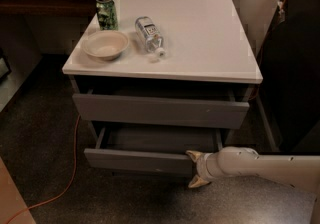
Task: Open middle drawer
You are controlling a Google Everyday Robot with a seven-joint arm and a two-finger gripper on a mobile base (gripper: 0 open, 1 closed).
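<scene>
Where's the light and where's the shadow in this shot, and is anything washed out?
Camera view: the white tabletop is brightest, near washed out; deep shadow sits under its overhang and inside the pulled-out middle drawer; floor and back wall are dim; the gripper, at the drawer front's right end, is evenly lit; edges look soft throughout.
</scene>
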